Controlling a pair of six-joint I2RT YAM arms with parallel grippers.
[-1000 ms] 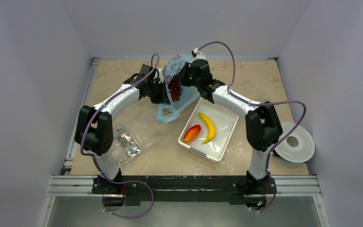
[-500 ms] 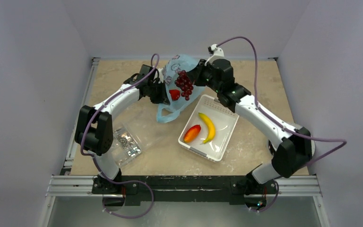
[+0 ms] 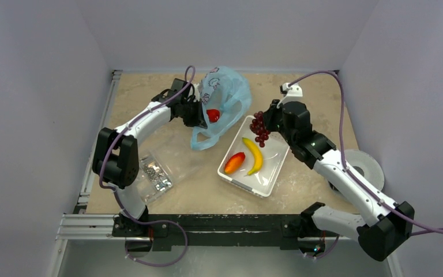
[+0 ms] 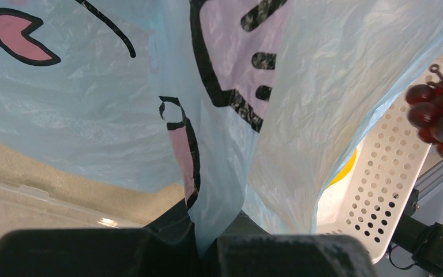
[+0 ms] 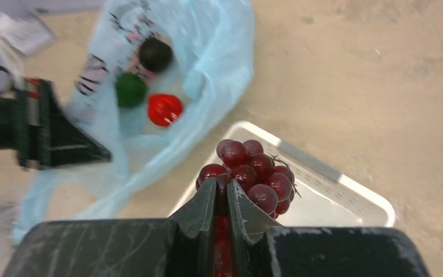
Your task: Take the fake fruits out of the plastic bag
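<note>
Dark-red glossy plastic grape bunch point(image 5: 248, 176): pinched between the fingers of the right gripper point(image 5: 222, 187), hung with its long axis downward just ahead of them, held above the far corner of the white perforated plastic tray point(image 3: 248, 184). The tray floor is judged to lie directly beneath, so only a lowering is called for.

Orange-red oval mango point(image 3: 234, 163): laid in the tray beside the yellow banana point(image 3: 254, 154).

Small red fruit point(image 5: 165, 109), green fruit point(image 5: 130, 89), dark plum point(image 5: 154, 54): lodged inside the translucent light-blue plastic bag point(image 3: 225, 95), beyond the tray's far-left side.

Bag edge: clamped by the left gripper point(image 4: 207, 242), fingers pressed together on the film.
</note>
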